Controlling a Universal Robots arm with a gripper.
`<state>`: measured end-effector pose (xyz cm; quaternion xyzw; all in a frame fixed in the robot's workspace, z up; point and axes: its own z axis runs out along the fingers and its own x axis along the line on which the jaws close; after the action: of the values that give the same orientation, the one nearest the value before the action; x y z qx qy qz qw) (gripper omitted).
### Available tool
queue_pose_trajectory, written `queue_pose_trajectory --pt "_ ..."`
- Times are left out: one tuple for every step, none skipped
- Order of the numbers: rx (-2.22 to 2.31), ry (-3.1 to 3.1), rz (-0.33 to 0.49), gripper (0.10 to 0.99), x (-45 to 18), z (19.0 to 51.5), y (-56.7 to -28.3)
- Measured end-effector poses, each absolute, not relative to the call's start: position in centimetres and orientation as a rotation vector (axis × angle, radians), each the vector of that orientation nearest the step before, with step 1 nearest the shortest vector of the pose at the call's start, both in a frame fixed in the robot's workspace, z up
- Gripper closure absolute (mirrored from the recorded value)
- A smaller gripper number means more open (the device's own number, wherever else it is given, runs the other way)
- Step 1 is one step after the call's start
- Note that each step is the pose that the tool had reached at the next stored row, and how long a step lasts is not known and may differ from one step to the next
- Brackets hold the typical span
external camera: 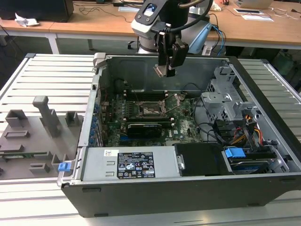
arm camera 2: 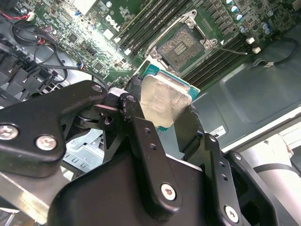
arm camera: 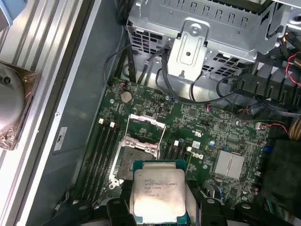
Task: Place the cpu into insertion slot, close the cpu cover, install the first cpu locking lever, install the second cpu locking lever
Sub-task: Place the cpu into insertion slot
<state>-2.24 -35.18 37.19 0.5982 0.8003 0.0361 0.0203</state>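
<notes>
Exterior view first: the gripper [external camera: 165, 70] hangs over the open computer case [external camera: 188, 197], up near the case's far wall at about twelve o'clock. Its black fingers [arm camera 2: 141, 132] are closed in a pinch on two opposite edges of the cpu [arm camera 2: 162, 99], whose dull metal face is bare in both wrist views. The insertion slot [external camera: 149, 109] sits on the green circuit board [external camera: 183, 127], around six o'clock from the chip and well apart from it, with its dark centre uncovered. In the first wrist view the cpu cover [arm camera: 146, 118] is tipped up off the socket.
</notes>
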Motion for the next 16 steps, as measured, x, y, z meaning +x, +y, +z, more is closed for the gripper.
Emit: queue_pose_trajectory --pt "1.855 2.482 0.112 0.561 -2.24 37.13 -35.18" --pt "1.855 2.482 0.112 0.561 -2.24 37.09 -35.18" --pt "1.855 2.482 0.112 0.561 -2.24 37.05 -35.18" --pt "1.855 2.482 0.112 0.561 -2.24 37.03 -35.18" --pt "1.855 2.482 0.112 0.561 -2.24 36.99 -35.18" --pt "1.855 2.482 0.112 0.561 -2.24 36.96 -35.18" --pt "1.855 2.482 0.112 0.561 -2.24 36.9 -35.18" --pt "1.855 2.482 0.112 0.561 -2.24 36.86 -35.18" --pt "1.855 2.482 0.112 0.561 -2.24 36.84 -35.18" --pt "1.855 2.482 0.112 0.561 -2.24 36.8 -35.18" --pt "1.855 2.482 0.112 0.561 -2.24 36.77 -35.18" --pt "1.855 2.482 0.112 0.561 -2.24 36.73 -35.18" --pt "1.855 2.482 0.112 0.561 -2.24 36.68 -35.18" --pt "1.855 2.482 0.112 0.561 -2.24 36.62 -35.18" --pt "1.855 2.482 0.112 0.561 -2.24 36.59 -35.18" --pt "1.855 2.482 0.112 0.561 -2.24 36.55 -35.18"
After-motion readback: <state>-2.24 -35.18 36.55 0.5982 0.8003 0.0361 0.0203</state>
